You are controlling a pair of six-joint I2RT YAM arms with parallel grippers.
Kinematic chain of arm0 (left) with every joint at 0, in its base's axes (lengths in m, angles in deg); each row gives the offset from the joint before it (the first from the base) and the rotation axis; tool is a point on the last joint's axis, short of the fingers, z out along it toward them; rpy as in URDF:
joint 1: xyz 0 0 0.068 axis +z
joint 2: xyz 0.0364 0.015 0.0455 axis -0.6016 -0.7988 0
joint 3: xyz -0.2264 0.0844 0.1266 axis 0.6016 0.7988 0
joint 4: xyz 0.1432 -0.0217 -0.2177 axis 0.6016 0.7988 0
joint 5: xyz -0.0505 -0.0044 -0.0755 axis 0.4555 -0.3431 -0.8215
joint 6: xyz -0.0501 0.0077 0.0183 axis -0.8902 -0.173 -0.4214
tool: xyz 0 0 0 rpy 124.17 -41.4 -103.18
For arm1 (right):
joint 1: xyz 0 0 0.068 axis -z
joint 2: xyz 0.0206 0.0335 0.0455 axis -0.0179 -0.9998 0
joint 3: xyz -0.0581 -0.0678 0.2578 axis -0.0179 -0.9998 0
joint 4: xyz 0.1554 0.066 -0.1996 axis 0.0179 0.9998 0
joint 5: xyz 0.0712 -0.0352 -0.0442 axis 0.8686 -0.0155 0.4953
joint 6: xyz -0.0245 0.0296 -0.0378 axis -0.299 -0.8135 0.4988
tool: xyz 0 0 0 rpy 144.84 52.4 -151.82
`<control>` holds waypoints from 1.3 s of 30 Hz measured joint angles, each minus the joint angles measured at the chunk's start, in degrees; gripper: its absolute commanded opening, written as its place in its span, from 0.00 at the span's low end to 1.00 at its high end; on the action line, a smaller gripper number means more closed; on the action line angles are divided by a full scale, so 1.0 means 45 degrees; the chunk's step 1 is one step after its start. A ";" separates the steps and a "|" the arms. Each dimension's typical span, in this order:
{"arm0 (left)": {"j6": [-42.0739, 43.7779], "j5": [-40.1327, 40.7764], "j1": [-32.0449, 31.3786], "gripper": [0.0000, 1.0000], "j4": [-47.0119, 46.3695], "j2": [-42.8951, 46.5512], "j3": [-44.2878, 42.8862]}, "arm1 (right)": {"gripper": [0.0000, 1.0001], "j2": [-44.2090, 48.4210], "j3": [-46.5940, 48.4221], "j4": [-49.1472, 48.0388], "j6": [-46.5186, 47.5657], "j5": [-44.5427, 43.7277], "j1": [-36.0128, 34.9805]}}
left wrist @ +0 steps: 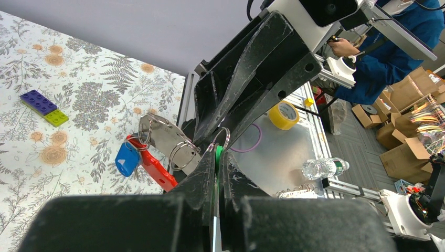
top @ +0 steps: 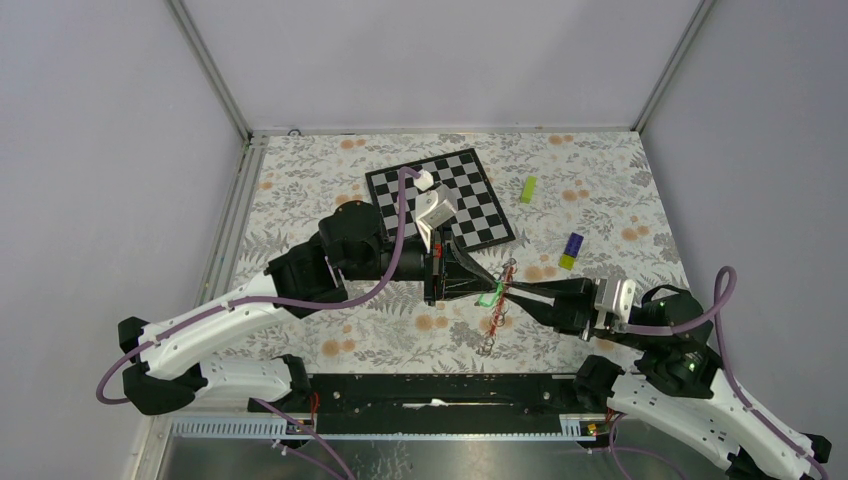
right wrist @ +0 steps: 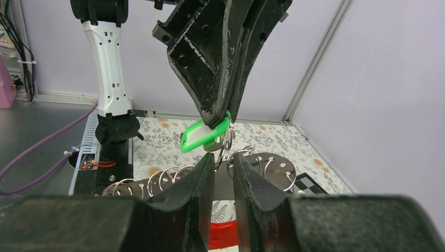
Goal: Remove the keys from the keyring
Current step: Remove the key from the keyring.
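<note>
Two black robot pincers meet tip to tip above a floral table (top: 600, 180). The left pincer (right wrist: 221, 116) is clenched on the green-headed key (right wrist: 203, 136), which juts out beside its tips. The keyring (right wrist: 228, 143) hangs just under those tips, dipping into the narrow gap of the right pincer (right wrist: 224, 164); whether that pincer grips it cannot be told. A blue key (left wrist: 127, 157) and red strap (left wrist: 156, 169) dangle beside the right pincer's tips.

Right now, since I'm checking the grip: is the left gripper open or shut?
Shut: the left gripper pinches the green key tag at its edge, fingertips together.
</note>
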 measured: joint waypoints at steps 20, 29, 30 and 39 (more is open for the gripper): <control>-0.0005 -0.0073 0.0000 0.00 -0.0010 0.0019 0.0000 | 0.00 0.0000 -0.0151 -0.0301 0.0005 -0.0155 0.0005; 0.0000 -0.0058 0.0000 0.00 -0.0010 0.0024 0.0000 | 0.00 0.0141 -0.0146 -0.0287 0.0049 -0.0165 0.0005; 0.0000 -0.0058 0.0000 0.00 -0.0010 0.0024 0.0000 | 0.00 0.0175 -0.0146 -0.0287 0.0053 -0.0165 0.0005; 0.0000 -0.0053 -0.0005 0.00 -0.0015 0.0024 0.0000 | 0.00 0.0340 -0.0121 -0.0238 0.0121 -0.0165 0.0005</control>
